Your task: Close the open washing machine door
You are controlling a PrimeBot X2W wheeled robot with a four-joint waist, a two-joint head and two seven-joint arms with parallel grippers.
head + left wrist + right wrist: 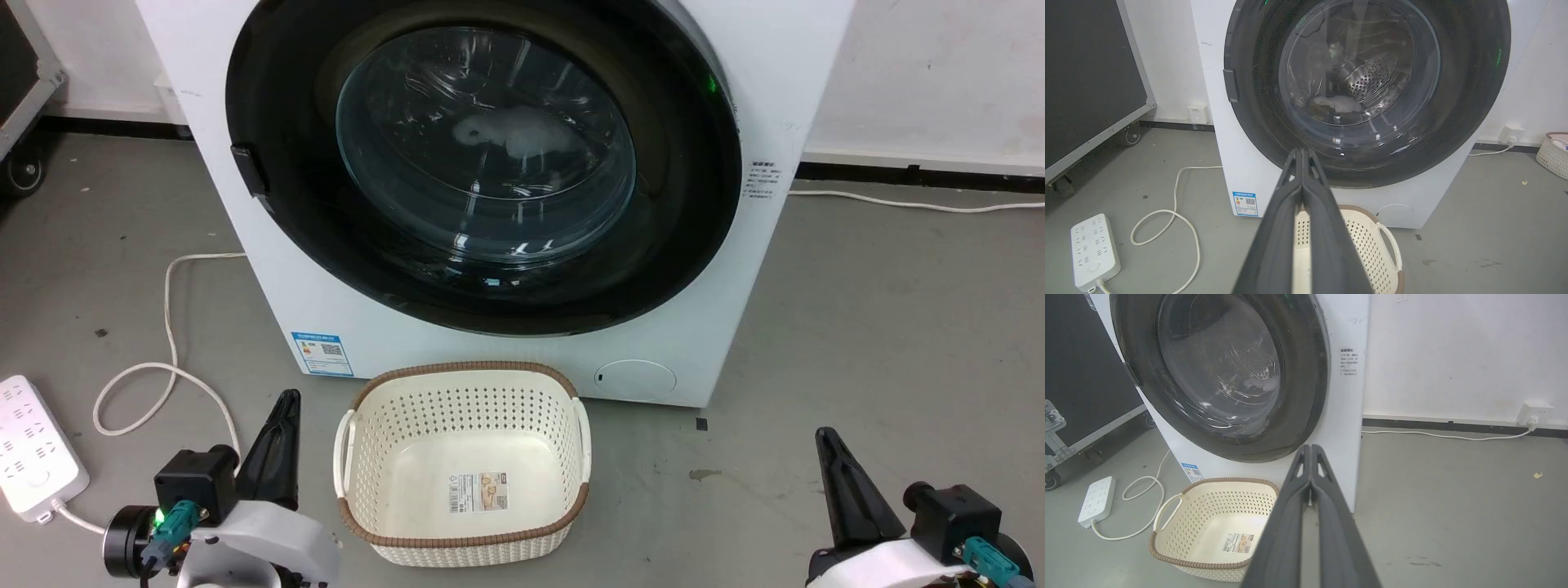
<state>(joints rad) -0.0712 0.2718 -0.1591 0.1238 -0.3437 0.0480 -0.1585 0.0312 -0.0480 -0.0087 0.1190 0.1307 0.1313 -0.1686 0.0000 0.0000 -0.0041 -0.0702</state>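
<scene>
Left gripper (286,400) fingers pressed together, holding nothing; right gripper (824,437) the same, tips closed to one point, empty. Both hang low over the grey floor (898,327), tips pointing toward the washing machine (784,90), well apart from it. The washing machine door (686,212) is ahead of and above both sets of fingertips, nearer the left pair. Its black rim sits against the white front all round and it looks shut; cannot tell whether the latch has caught. The door's catch block (249,170) is on the rim edge up and left of the left fingers. Something pale lies inside the drum behind the glass. The cream basket (461,371) stands between the two grippers, its left handle just beside the left fingers and its far rim close under the door's bottom edge, near the washer front; it holds only a label on its base. The blue sticker (322,353) is straight ahead of the left tips and the round flap (635,380) is ahead beyond the basket's right corner. Left of the left fingers are a white power strip (33,457) and a looped cable (167,327) on the floor, and further left a black wheeled case (1086,81). Between the basket and the right fingers is bare floor. Right of the right fingers the floor runs open to the wall, with a thin cord (1445,435) along the skirting.
</scene>
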